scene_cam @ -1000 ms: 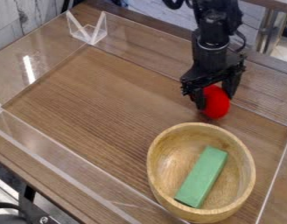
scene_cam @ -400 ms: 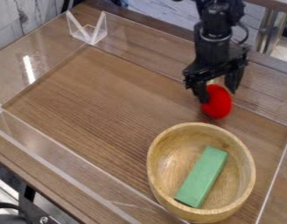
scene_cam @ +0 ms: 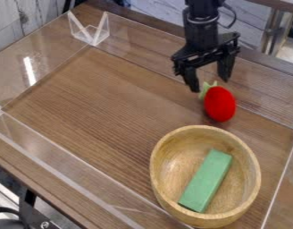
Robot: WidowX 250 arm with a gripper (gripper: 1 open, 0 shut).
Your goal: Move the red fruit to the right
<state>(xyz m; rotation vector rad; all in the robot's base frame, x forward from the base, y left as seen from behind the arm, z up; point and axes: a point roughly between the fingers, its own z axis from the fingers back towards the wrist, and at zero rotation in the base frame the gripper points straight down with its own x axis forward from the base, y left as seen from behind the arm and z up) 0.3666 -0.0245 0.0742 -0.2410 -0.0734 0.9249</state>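
The red fruit point(scene_cam: 220, 104) is a small strawberry-like toy with a green top. It lies on the wooden table at the right, just above the wooden bowl. My gripper point(scene_cam: 206, 83) hangs over the table a little up and to the left of the fruit, pointing down. Its two black fingers stand apart and open, with nothing between them. The fruit rests free on the table.
A wooden bowl point(scene_cam: 170, 173) at the lower right holds a flat green block point(scene_cam: 207, 181). Clear plastic walls point(scene_cam: 20, 141) rim the table. A small clear stand point(scene_cam: 87, 29) sits at the far left corner.
The gripper has lifted off the red fruit and moved up and to the left. The fruit stays on the table where it was let go.
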